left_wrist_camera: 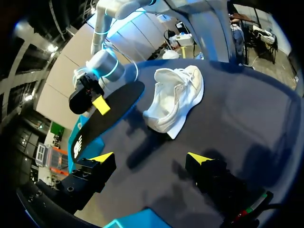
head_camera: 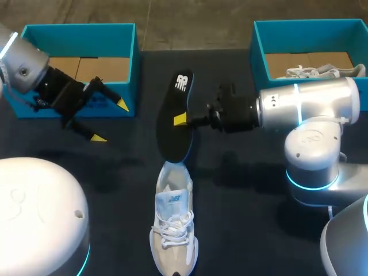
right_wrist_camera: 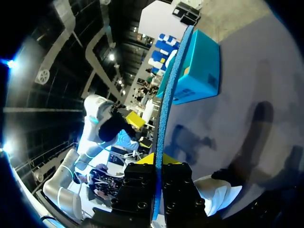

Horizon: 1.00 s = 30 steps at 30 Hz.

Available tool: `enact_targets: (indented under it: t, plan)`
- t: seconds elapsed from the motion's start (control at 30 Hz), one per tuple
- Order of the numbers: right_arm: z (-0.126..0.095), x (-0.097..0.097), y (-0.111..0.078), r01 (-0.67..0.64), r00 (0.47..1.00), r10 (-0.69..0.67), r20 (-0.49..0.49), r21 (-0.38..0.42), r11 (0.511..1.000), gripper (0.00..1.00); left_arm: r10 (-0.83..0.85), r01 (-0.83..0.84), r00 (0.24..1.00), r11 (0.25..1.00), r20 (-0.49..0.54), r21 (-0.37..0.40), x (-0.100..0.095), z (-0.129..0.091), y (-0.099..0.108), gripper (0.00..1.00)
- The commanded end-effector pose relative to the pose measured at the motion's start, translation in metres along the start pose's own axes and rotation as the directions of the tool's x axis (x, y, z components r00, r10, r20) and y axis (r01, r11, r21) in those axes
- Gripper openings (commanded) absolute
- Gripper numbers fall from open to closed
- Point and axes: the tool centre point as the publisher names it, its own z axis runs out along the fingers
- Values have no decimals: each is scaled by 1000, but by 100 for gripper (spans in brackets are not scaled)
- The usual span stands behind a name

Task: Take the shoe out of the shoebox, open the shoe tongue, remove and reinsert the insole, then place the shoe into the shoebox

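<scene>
**Inspector:** Presently, where is the insole (head_camera: 177, 86)?

**Assessor:** Pinched edge-on between the closed fingers of the right gripper (head_camera: 185, 119). Its lower end hangs at the heel of the shoe (head_camera: 172, 230), which lies on the table (head_camera: 253, 190). I cannot tell if they touch. I judge it is aligned for feeding into the opening.

**Inspector:** And the left gripper (head_camera: 110, 121)?

**Assessor:** Fingers spread and empty, before the left shoebox (head_camera: 80, 31) and well apart from the shoe. Nothing steadies the shoe, so it may slide.

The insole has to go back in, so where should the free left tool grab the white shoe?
Probably across the laced middle of the shoe, from above on its left. It stands upright and is narrow there, and that leaves the heel opening free for the insole in the right tool.
</scene>
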Motion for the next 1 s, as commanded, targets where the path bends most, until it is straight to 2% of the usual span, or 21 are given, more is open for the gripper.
enact_targets:
  t: [0.03, 0.1, 0.13, 0.2, 0.3, 0.4, 0.63, 1.0]
  plan:
    - [1, 1, 0, 0, 1000, 0, 3, -1, 1000, 0, -2, 1, 1000, 998, -3, -62, 0, -2, -6, 100]
    - [1, 1, 0, 0, 1000, 0, 3, -1, 1000, 0, -2, 1, 1000, 998, -3, -62, 0, -2, -6, 100]
    - [1, 1, 0, 0, 1000, 0, 3, -1, 1000, 0, -70, 67, 997, 992, -26, -107, -4, 7, -7, 100]
    - [2, -4, -3, 3, 1000, -2, 22, -4, 1000, 0, -167, 159, 983, 981, -76, -109, -5, 14, -8, 100]
    - [-1, -11, -9, 26, 1000, -26, -7, -18, 1000, 0, -272, 246, 949, 954, -159, -170, 0, 28, -11, 100]
    - [-2, -18, -13, 56, 998, -56, -1, -22, 998, 0, -377, 328, 899, 917, -223, -227, 11, 37, -6, 100]
    - [-7, -27, -16, 103, 994, -104, -18, -55, 993, 0, -539, 473, 806, 835, -243, -282, 37, 43, 13, 100]
    - [-7, -27, -16, 103, 994, -104, -18, -55, 993, 0, -539, 473, 806, 835, -243, -282, 37, 43, 13, 100]
